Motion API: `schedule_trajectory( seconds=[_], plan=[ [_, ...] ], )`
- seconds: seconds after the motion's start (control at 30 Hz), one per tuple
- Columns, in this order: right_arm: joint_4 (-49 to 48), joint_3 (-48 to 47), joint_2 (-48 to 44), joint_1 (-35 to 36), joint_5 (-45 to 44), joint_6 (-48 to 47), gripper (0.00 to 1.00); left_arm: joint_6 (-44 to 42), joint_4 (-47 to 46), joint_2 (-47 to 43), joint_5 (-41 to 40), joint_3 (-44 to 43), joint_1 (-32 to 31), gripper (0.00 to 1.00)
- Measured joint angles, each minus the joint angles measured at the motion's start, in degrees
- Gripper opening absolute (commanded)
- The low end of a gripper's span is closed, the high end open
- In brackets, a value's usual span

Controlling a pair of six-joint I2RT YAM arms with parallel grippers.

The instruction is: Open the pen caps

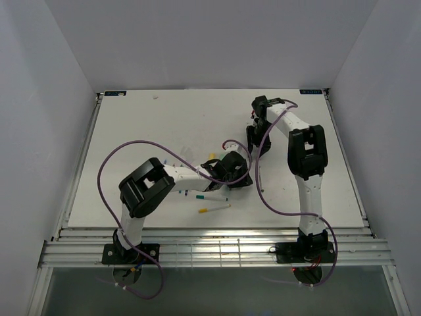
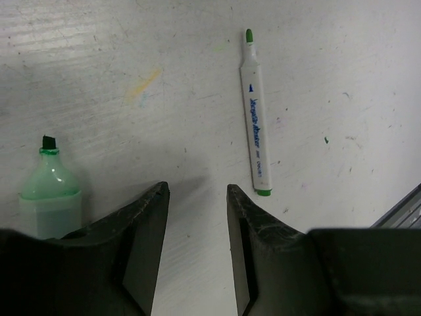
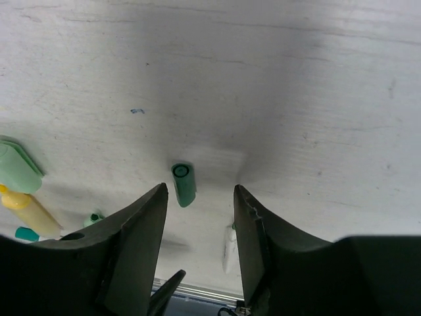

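Jaws on both grippers stood spread with nothing pinched. The left gripper (image 2: 196, 192) hung low over the bare bench (image 2: 316, 59) and the right gripper (image 3: 199, 192) did likewise, neither touching a pen or a cap. Task looked partly done, with no grip in hand. The pale-green highlighter (image 2: 49, 194) sat just beside the left gripper's left jaw, dark tip exposed, cap off. A yellow highlighter (image 3: 27, 209) and a pale-green piece (image 3: 16, 168) lay at the left edge of the right wrist view, cut by the frame, so capped or not could not be told. The white marker (image 2: 256, 112) lay flat ahead of the left gripper with its green nib bare, counted as opened. Two slim pens (image 1: 214, 196) lay near the left arm in the top view, too small there to tell whether their caps were on, so likely the remaining work. A loose green cap (image 3: 184, 184) lay on the bench just ahead of the right gripper's gap, open end showing. A teal cap (image 3: 26, 234), still on its marker, and the open green highlighter's tip lay near the yellow highlighter.
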State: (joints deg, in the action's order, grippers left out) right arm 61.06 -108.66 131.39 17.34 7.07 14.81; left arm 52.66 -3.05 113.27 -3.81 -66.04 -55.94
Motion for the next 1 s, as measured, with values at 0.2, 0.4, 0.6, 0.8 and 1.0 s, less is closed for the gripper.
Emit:
schedule_trajectory(
  seconds=[0.2, 0.4, 0.6, 0.8, 1.0],
  plan=[
    [-0.5, 1.0, -6.3, -0.3, -2.4, -0.5, 0.54, -4.7, 7.1, -2.6, 0.4, -1.2, 0.0, 0.53],
    [-1.7, 12.6, -19.7, -1.1, -2.7, -0.9, 0.54, -10.3, 14.5, -11.2, 1.2, -4.4, 1.8, 0.54],
    [-2.7, 24.9, -29.4, -0.3, -0.4, 0.6, 0.51, -14.4, 20.7, -26.9, 2.9, -5.0, 9.3, 0.60],
    [-5.7, 32.5, -38.1, 9.2, 4.7, 6.4, 0.51, -17.3, 29.5, -33.9, 4.9, -6.7, 18.9, 0.61],
    [-11.0, 32.1, -37.8, 21.8, 8.1, 7.0, 0.51, -18.6, 40.4, -34.9, 6.0, -7.5, 24.1, 0.62]
  ],
)
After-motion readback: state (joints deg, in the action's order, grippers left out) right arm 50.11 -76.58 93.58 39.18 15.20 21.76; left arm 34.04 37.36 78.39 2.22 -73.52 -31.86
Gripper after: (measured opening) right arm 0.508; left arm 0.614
